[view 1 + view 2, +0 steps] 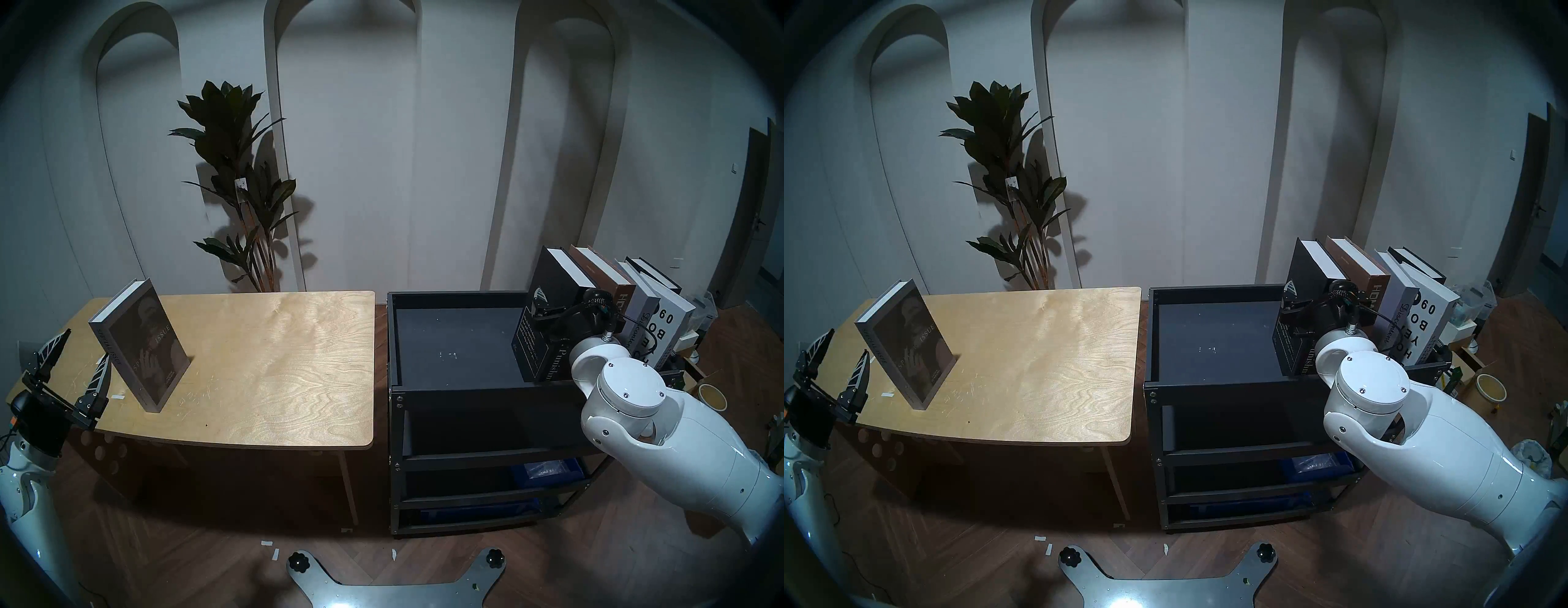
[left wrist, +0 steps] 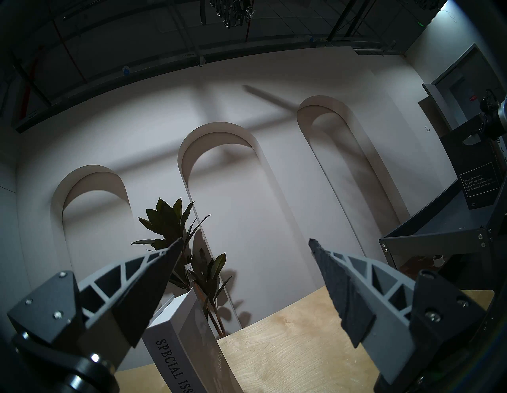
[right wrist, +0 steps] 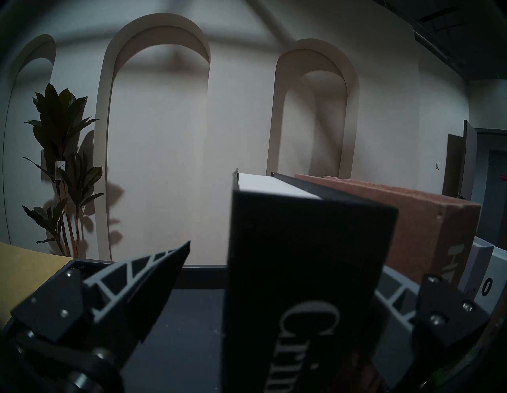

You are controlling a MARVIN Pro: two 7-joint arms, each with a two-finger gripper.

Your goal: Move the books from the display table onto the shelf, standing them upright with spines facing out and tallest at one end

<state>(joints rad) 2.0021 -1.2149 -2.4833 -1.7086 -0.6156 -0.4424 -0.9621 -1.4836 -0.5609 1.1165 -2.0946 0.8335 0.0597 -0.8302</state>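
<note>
I have the right gripper (image 3: 282,277) level at the black book (image 1: 547,322), which stands upright on the shelf (image 1: 449,335) top tray as the left end of a row of five. Its spine faces me, long axis vertical. In the right wrist view the left finger (image 3: 153,280) stands clear of the cover; the right finger is hidden behind the book, so the jaws read as partly parted and I cannot tell whether they grip it. The brown book (image 1: 602,276) beside it props the row. The grey book (image 1: 140,339) stands upright on the table (image 1: 275,361), spine toward the left gripper (image 1: 78,361), which waits wide open and empty just beside it.
</note>
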